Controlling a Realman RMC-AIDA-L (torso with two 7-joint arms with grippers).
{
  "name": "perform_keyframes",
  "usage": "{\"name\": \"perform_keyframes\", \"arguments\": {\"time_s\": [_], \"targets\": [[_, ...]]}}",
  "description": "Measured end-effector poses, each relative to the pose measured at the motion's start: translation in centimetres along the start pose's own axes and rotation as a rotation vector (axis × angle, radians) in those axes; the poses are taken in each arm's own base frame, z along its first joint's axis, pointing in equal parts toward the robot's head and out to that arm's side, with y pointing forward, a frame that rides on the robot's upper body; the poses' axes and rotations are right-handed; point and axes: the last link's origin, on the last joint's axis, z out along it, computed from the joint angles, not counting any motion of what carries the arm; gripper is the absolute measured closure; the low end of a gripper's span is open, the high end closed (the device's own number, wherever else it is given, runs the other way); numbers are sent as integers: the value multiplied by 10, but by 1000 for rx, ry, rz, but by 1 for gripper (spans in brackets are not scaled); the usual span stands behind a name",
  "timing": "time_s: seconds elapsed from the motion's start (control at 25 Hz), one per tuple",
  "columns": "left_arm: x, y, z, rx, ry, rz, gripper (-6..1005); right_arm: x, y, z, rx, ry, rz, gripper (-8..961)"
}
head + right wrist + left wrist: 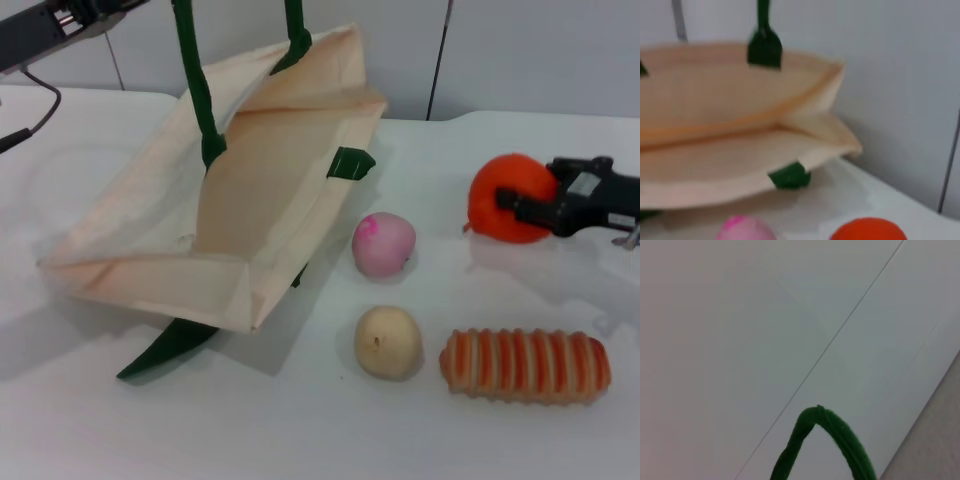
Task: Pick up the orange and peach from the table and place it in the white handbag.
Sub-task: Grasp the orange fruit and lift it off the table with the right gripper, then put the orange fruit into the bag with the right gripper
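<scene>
The orange point(505, 190) sits at the right of the table; it also shows in the right wrist view point(869, 230). My right gripper point(522, 205) reaches in from the right and is closing on the orange. The pink peach point(383, 243) lies left of the orange, just beside the bag; it also shows in the right wrist view point(744, 229). The white handbag point(250, 190) stands open at the left centre, its green handles point(195, 80) pulled upward. My left arm point(60, 25) is at the top left, near the handles. A green handle loop point(832, 427) shows in the left wrist view.
A beige round fruit point(388, 342) lies in front of the peach. An orange-and-cream striped bread loaf point(525, 365) lies to its right. A loose green strap end point(165, 348) trails on the table in front of the bag. A wall stands behind the table.
</scene>
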Motion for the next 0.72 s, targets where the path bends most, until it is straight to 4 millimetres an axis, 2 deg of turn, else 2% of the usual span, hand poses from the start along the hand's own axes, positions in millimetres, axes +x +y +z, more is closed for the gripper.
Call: {"name": "perform_keyframes", "arguments": {"time_s": [0.12,0.24,0.4,0.56,0.72], "targets": [[2,1,-1,-7,-1,1,880,-9,1,-3,-20,-42,-10,418],[4,4,-1,-26,6,3,880,-22,4,5,-43,-83,-25,443],[7,6,0,-46,23,5,879,-44,22,34,-118,-144,-64,502],[9,9,2,-63,35,7,879,-71,43,71,-189,-149,-123,533],[11,10,5,-71,35,11,879,-90,63,94,-257,-145,-187,553]]}}
